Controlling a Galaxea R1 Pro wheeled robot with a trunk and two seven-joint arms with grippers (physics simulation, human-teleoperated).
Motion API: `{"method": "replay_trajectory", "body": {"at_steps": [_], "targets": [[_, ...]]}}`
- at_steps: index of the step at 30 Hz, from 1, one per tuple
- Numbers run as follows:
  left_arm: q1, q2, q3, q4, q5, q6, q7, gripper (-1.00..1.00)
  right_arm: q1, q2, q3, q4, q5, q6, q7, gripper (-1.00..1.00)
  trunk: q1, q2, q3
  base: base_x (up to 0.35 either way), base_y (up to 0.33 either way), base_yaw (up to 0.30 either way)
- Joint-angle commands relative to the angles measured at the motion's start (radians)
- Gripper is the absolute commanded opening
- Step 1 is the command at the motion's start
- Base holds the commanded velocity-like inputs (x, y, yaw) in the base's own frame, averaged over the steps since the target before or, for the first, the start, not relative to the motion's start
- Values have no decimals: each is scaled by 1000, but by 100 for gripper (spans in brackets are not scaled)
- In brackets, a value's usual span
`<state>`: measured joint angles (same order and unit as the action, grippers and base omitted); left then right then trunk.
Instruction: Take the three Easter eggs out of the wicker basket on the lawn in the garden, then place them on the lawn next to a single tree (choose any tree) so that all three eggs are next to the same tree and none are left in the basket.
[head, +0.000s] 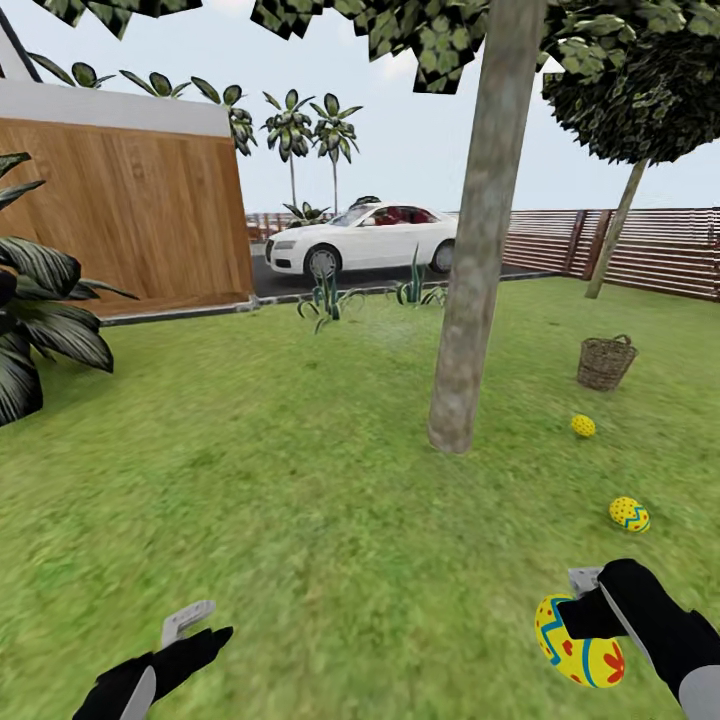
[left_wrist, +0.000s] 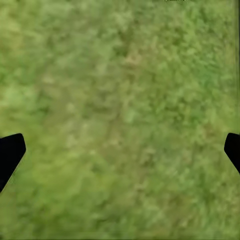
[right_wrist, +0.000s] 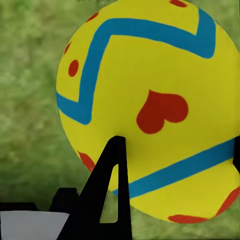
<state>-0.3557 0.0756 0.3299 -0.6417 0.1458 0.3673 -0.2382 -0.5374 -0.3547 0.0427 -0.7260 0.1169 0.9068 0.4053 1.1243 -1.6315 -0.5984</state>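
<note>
In the head view, the right claw (head: 585, 610) is sitting at the lower right of the frame, holding a yellow egg (head: 578, 645) with blue zigzag bands and red marks. The right wrist view is showing the same held egg (right_wrist: 150, 110) up close, with a black finger (right_wrist: 111, 192) lying across its lower part, a red heart-like mark on its face, and grass behind it.

Two more eggs are lying on the lawn (head: 300, 480) at the right of the frame. The nearer egg (head: 629, 514) is resting in the grass above the right claw, well apart from it. The farther egg (head: 583, 426) is lying higher up, to the right of the tree (head: 480, 260), well apart from the foot of its thick grey-brown trunk. The trunk is rising from the grass at center right and leaning slightly to the right.

The wicker basket (head: 606, 362) is standing upright on the grass at the right, beyond the farther egg; what is inside it cannot be told.

The left claw (head: 190, 630) is hanging at the lower left of the frame. In the left wrist view its black fingertips (left_wrist: 11, 152) are standing wide apart at opposite edges, with only grass (left_wrist: 120, 110) between them.
</note>
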Motion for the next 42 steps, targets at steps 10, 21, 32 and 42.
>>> {"method": "replay_trajectory", "body": {"at_steps": [10, 21, 32, 42], "targets": [[0, 0, 3, -1, 9, 9, -3, 100, -1, -1, 3, -1, 10, 3, 7, -100, 0, -1, -1, 204, 287, -300], [0, 0, 3, -1, 10, 9, -3, 100, -1, 0, 3, -1, 10, 4, 7, -100, 0, -1, -1, 181, 294, -289], [0, 0, 5, -1, 12, 7, -2, 100, -1, 0, 3, 0, 10, 4, 7, -100, 0, -1, -3, 111, 315, -154], [0, 0, 5, -1, 11, 7, -3, 100, -1, 0, 3, 0, 10, 3, 7, -100, 0, -1, -3, 19, 327, 0]]}}
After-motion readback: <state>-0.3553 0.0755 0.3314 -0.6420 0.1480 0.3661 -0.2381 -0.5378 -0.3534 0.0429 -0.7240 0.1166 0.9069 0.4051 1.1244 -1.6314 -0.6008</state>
